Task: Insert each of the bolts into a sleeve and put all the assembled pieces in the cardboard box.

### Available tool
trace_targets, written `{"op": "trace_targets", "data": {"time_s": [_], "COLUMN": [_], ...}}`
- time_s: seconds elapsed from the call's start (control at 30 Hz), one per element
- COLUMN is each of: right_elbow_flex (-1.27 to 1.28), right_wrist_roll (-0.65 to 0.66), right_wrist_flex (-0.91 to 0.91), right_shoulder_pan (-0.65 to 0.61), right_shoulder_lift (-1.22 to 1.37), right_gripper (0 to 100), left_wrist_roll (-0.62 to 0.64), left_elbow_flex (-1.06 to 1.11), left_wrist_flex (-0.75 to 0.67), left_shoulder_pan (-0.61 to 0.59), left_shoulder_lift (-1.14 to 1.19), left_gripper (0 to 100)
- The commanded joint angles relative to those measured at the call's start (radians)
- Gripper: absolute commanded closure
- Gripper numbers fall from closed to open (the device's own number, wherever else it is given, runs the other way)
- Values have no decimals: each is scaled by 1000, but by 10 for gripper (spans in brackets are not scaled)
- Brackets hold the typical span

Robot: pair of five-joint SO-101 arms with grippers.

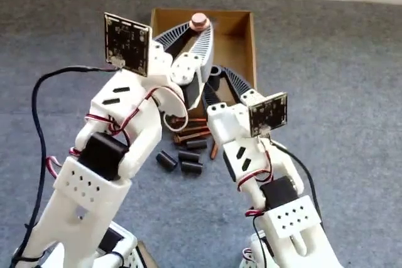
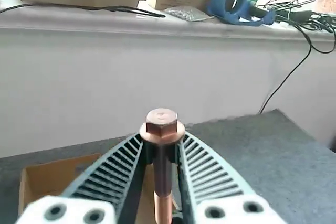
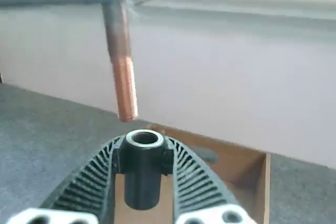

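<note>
My left gripper (image 2: 161, 145) is shut on a copper bolt (image 2: 162, 150), head up, held upright above the cardboard box (image 1: 242, 29); from above the bolt head (image 1: 200, 21) shows between the grey fingers. My right gripper (image 3: 142, 163) is shut on a black sleeve (image 3: 142, 169), bore upward. The bolt's threaded tip (image 3: 124, 85) hangs just above and slightly beside the sleeve's opening. In the high view the right gripper (image 1: 217, 80) sits below the left one, at the box's front.
Several loose copper bolts (image 1: 188, 131) and black sleeves (image 1: 182, 160) lie on the grey carpet (image 1: 339, 92) between the arms. A white wall (image 2: 157, 77) with a cluttered ledge rises behind the box.
</note>
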Motion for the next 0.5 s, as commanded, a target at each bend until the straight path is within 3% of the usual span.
{"op": "trace_targets", "data": {"time_s": [0.0, 0.47], "right_elbow_flex": [-65, -142], "right_wrist_roll": [8, 8], "right_wrist_flex": [-27, -62], "right_shoulder_pan": [-7, -5], "right_shoulder_lift": [1, 8], "right_gripper": [992, 992], "left_wrist_roll": [3, 3], "left_elbow_flex": [12, 21], "left_wrist_flex": [-74, -72], "left_shoulder_pan": [10, 10], "left_shoulder_lift": [-25, -139], "left_gripper": [992, 992]}}
